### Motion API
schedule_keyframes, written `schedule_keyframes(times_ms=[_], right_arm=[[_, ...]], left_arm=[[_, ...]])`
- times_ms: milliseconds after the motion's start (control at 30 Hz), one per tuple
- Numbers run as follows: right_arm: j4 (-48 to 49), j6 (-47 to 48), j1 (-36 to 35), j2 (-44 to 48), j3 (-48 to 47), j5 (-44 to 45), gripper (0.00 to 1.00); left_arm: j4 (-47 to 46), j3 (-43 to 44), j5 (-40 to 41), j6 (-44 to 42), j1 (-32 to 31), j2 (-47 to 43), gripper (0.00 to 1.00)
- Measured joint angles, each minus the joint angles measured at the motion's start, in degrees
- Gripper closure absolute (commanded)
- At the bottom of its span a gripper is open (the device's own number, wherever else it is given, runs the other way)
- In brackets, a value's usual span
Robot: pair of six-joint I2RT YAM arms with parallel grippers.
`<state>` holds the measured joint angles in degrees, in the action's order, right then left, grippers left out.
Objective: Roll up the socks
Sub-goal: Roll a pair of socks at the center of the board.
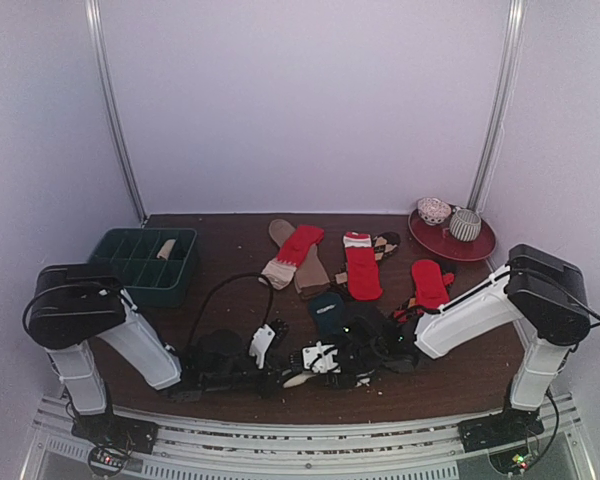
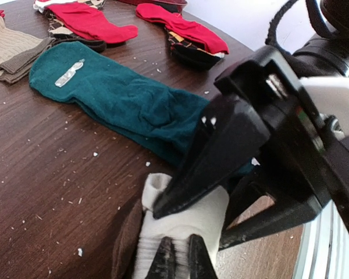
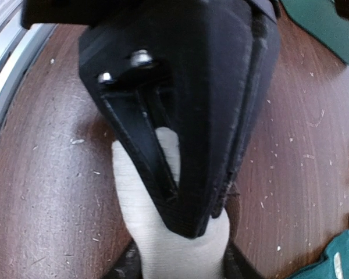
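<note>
A cream sock (image 2: 183,224) lies rolled near the table's front edge on a brown sock (image 2: 123,244). It also shows in the top view (image 1: 300,380). My left gripper (image 2: 180,258) is shut on its ribbed end. My right gripper (image 2: 189,228) comes from the opposite side, with one finger (image 2: 209,157) on top of the sock and the other by its side. In the right wrist view my right gripper (image 3: 177,266) straddles the cream sock (image 3: 163,244). A dark teal sock (image 2: 122,96) lies flat just behind.
Red socks (image 1: 363,270) (image 1: 428,283) (image 1: 300,245) and brown and beige socks (image 1: 308,275) lie flat mid-table. A dark green compartment tray (image 1: 130,262) stands at the left. A red plate (image 1: 477,246) with two rolled bundles (image 1: 433,210) sits at the back right.
</note>
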<state>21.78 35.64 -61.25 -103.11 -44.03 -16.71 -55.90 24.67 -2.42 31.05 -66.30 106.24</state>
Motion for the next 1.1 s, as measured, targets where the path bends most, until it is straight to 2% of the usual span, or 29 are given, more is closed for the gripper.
schedule_keyframes(times_ms=[100, 167, 200, 267, 333, 400, 500, 600, 700, 833, 967, 1100], right_arm=[[-4.0, -1.6, 0.3, -0.7, -2.6, -1.0, 0.77], [-7.9, -3.1, 0.9, -1.2, -5.1, -2.2, 0.77], [-10.1, -4.4, 1.3, -1.8, -6.7, -3.3, 0.77], [-12.4, -6.4, 1.7, -2.8, -8.9, -5.0, 0.77], [-14.6, -8.6, 1.9, -4.2, -11.4, -6.9, 0.77], [-16.5, -10.3, 1.9, -5.4, -13.7, -8.2, 0.77], [-20.3, -12.9, 2.2, -7.0, -16.9, -9.6, 0.78], [-24.3, -14.7, 2.5, -8.6, -20.1, -11.0, 0.77], [-27.5, -15.6, 2.7, -9.5, -22.2, -11.8, 0.77], [-31.4, -16.2, 3.3, -11.0, -25.1, -13.6, 0.77], [-35.9, -16.6, 3.6, -13.4, -29.3, -15.4, 0.77], [-38.9, -16.9, 3.9, -15.1, -32.0, -17.1, 0.77]], left_arm=[[0.0, 0.0, 0.1, 0.0, 0.1, -0.2, 0.97], [0.9, 0.1, 0.6, 0.0, 0.2, -1.2, 0.68], [2.2, 0.0, 1.3, 0.0, 0.2, -2.4, 0.57], [7.0, -0.2, 3.0, -0.3, 0.2, -5.5, 0.42], [14.1, -1.0, 5.0, -0.4, 0.2, -9.5, 0.19], [19.9, -2.8, 7.6, -1.0, 0.0, -13.5, 0.03], [28.8, -5.2, 11.8, -1.8, -0.2, -21.9, 0.02], [32.4, -8.4, 14.7, -3.2, -0.3, -30.1, 0.02], [31.6, -12.1, 15.5, -6.5, -0.3, -38.8, 0.02], [24.2, -17.8, 14.5, -11.9, -0.3, -47.3, 0.02], [20.0, -18.6, 11.8, -15.8, -0.1, -46.5, 0.02], [15.7, -16.4, 8.3, -17.7, 0.0, -39.2, 0.02]])
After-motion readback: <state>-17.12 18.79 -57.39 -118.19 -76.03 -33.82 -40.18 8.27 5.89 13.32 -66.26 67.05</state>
